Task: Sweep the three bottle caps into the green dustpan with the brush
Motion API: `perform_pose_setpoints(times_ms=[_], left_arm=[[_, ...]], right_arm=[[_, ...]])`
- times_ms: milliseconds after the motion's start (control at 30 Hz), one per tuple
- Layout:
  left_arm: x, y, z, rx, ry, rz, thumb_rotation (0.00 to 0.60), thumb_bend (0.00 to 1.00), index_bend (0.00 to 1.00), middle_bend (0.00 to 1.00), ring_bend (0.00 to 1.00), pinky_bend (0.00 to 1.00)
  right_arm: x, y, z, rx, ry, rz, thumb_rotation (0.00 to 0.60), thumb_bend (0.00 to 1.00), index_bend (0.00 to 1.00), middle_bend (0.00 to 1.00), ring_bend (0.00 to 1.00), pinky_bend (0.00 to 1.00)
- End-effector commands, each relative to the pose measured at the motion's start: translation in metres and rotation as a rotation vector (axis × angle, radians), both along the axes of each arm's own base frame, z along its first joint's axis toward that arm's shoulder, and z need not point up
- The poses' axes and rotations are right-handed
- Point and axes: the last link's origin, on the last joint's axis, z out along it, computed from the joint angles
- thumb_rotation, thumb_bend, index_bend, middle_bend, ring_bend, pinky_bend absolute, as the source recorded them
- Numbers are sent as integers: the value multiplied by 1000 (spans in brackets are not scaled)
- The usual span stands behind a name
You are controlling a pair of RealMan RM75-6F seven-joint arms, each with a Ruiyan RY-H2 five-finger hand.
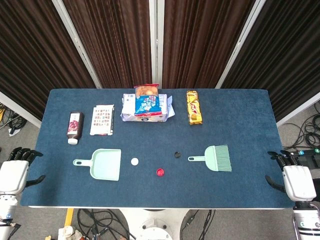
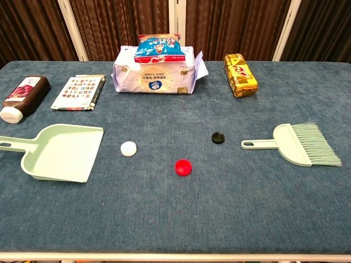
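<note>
Resting off the table's left edge, our left hand (image 1: pixel 13 172) is holding nothing, its fingers spread apart. On the blue table (image 1: pixel 240 115), a dark juice bottle (image 1: pixel 74 127) is lying on its side near the back left, with a printed booklet (image 1: pixel 102 119) just beside it. In front of them the green dustpan (image 1: pixel 102 164) is sitting flat, its handle pointing left and its open mouth facing right. The white cap (image 1: pixel 134 161) is lying near that mouth, the red cap (image 1: pixel 160 172) is sitting further right and closer to us, and the black cap (image 1: pixel 177 154) is resting beyond it. At the back middle a white tissue pack (image 1: pixel 145 110) is carrying a snack bag (image 1: pixel 147 90); a golden packet (image 1: pixel 194 107) is lying to its right. The green brush (image 1: pixel 215 158) is lying flat, handle toward the black cap, bristles pointing right. Our right hand (image 1: pixel 295 177) is waiting off the right edge, fingers apart and holding nothing.
</note>
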Motion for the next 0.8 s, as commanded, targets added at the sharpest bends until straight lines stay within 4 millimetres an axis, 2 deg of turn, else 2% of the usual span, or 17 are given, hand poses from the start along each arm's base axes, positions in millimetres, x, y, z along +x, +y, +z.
perform_pose_setpoints(times_ms=[33, 267, 433, 567, 667, 800], left_arm=[[0, 1, -1, 2, 1, 1, 600, 18, 329, 306, 200, 156], [2, 3, -1, 3, -3, 2, 600, 8, 329, 306, 200, 156], [4, 5, 0, 11, -8, -15, 600, 7, 324, 306, 200, 156], [5, 5, -1, 6, -7, -21, 600, 7, 330, 306, 200, 156], [4, 5, -1, 1, -10, -19, 600, 7, 330, 306, 200, 156], [1, 2, 1, 10, -16, -9, 600, 7, 330, 306, 200, 156]], right_arm=[[0, -1, 0, 2, -5, 2, 600, 122, 229, 355, 176, 310], [8, -7, -6, 50, -49, 29, 600, 134, 228, 364, 178, 310], [29, -29, -25, 202, 20, 98, 600, 146, 230, 362, 176, 310], [52, -57, -46, 281, 82, 156, 600, 146, 231, 342, 142, 310], [69, -82, -73, 345, 150, 205, 600, 147, 230, 329, 122, 310], [81, -106, -108, 403, 238, 231, 600, 146, 230, 339, 108, 311]])
